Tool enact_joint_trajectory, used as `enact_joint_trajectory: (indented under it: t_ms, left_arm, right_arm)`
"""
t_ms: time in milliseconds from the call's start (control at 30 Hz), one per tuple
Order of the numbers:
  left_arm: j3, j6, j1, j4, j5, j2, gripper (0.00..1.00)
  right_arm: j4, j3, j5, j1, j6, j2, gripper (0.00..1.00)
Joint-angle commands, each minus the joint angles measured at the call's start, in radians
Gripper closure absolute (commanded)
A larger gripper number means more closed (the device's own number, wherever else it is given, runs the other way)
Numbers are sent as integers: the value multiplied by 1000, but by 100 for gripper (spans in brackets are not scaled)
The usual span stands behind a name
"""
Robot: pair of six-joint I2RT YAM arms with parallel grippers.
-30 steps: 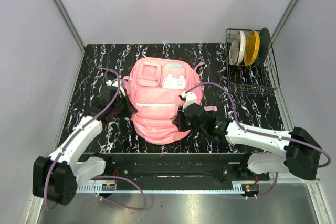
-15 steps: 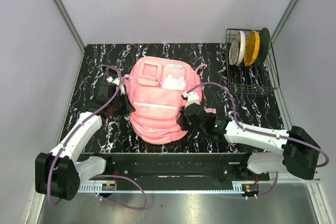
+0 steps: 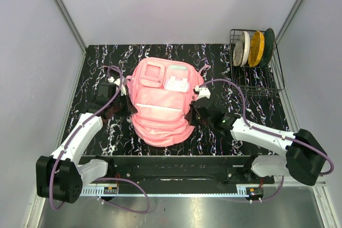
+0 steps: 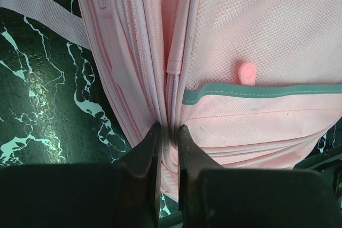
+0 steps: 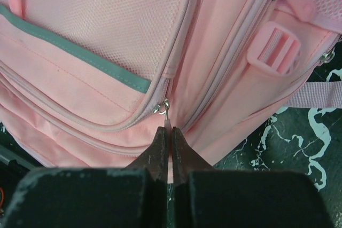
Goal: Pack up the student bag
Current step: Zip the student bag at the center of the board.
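The student bag (image 3: pixel 160 105), a big pink backpack, lies flat mid-table with its mint-trimmed pocket (image 4: pixel 256 90) facing up. At the bag's left side my left gripper (image 3: pixel 128 109) is pinched on a fold of pink fabric (image 4: pixel 170 105); the fingertips (image 4: pixel 153 134) stand slightly apart with cloth between them. My right gripper (image 3: pixel 191 117) is at the bag's right side, shut on a pink zipper pull (image 5: pixel 169 122) that hangs from a metal slider (image 5: pixel 162 107) at the corner of the mesh pocket (image 5: pixel 107 20).
A wire dish rack (image 3: pixel 256 81) stands at the back right, holding a white plate (image 3: pixel 243 49), a yellow plate (image 3: pixel 257 48) and a dark plate (image 3: pixel 269 45). A pink strap (image 4: pixel 37 8) trails on the marbled black table (image 3: pixel 101 62). A buckle (image 5: pixel 275 46) sits on the bag's right side.
My right gripper has slid toward the back right along the bag's side, keeping the zipper pull. The left arm shifted very slightly, then held still.
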Motion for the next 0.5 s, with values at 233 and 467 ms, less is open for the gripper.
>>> enact_joint_trajectory:
  t_ms: [233,467]
  left_arm:
    - [37,66,26,36,22,-9,100]
    - [33,69,28,44,51,-9,100]
  right_arm:
    - [22,24,58,-85,-36,56,100]
    - [48,82,78,-100,-39,118,100]
